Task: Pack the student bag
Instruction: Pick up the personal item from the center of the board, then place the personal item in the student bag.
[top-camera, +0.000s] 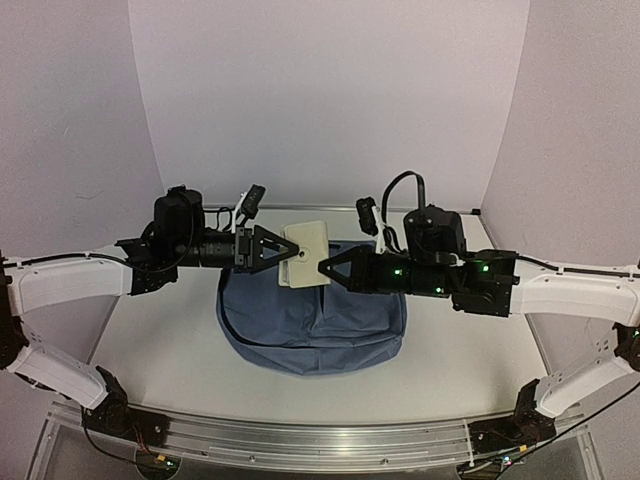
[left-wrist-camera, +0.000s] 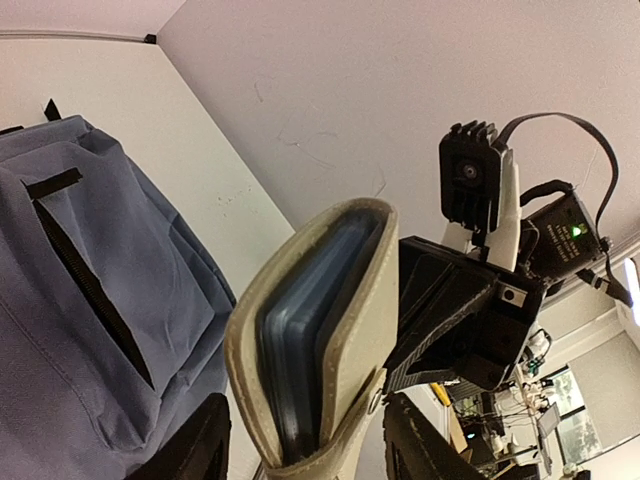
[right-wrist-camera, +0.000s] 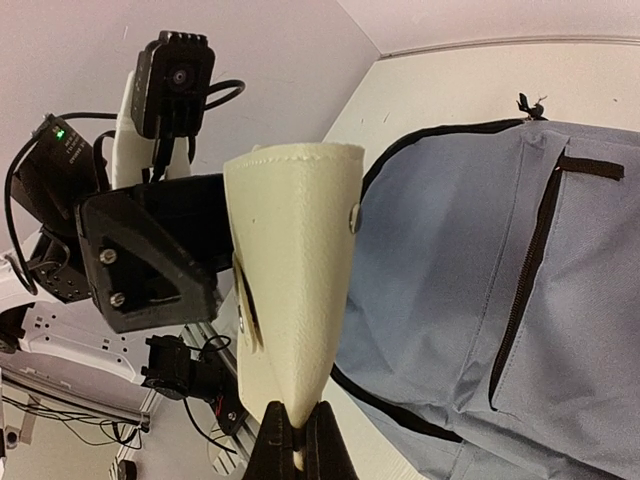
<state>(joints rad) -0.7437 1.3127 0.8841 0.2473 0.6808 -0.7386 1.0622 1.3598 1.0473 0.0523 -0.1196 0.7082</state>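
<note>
Top external view puts the student bag (top-camera: 310, 335) flat on the table (top-camera: 165, 335), centred between the two arm bases. Its broad side runs left to right, and it lies straight below, and a little nearer than, what the right arm carries. Both arms meet over the bag's far part, at a cream case (top-camera: 305, 250) held off the fabric. The left gripper (top-camera: 288, 250) is open around the case's thick side, and the right gripper (top-camera: 322, 268) pinches a thin edge from the opposite side, so neither arm is clearly the nearer one. The case has to travel downward and toward the arm bases, into whichever mouth of the bag is open. In the left wrist view the case stands on edge with its slot facing the lens, and blue-grey contents (left-wrist-camera: 300, 340) are packed inside it. The right wrist view shows a front-pocket zip (right-wrist-camera: 528, 270) running along the bag's face, and it looks closed. A dark seam curves round the bag's near rim, but I cannot tell whether the main compartment is unzipped. The case and both wrists cover the bag's far edge from above, and each wrist view cuts the bag off at the frame.
</note>
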